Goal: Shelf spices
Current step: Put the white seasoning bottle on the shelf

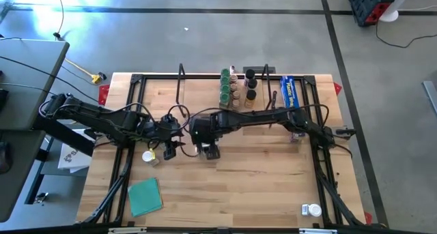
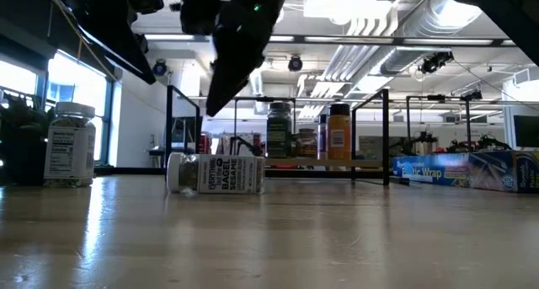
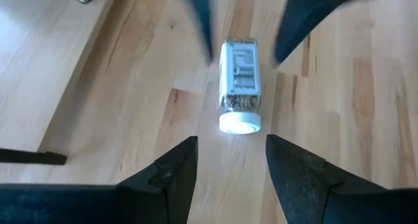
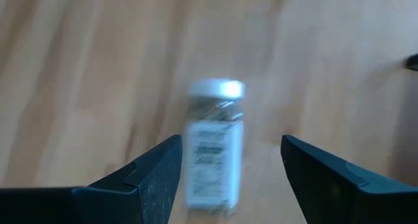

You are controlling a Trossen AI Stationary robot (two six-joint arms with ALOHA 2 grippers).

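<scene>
Jar (image 3: pixel 240 87) with white lid lies on its side on the counter (image 1: pixel 259 186), free, mid-counter, nearer than the shelf (image 1: pixel 205 80). Left gripper (image 3: pixel 232 160) and right gripper (image 4: pixel 230 166) flank it, fingers spread, holding nothing.

**Robotics lab in an open industrial hall**

Bare concrete floor (image 1: pixel 205 36) marked with dark tape lines, exposed ceiling ducts (image 2: pixel 379 45) and strip lighting overhead, more framed workbenches (image 2: pixel 446 120) far behind, a wooden table (image 1: pixel 239 186) ringed by a black frame.
</scene>
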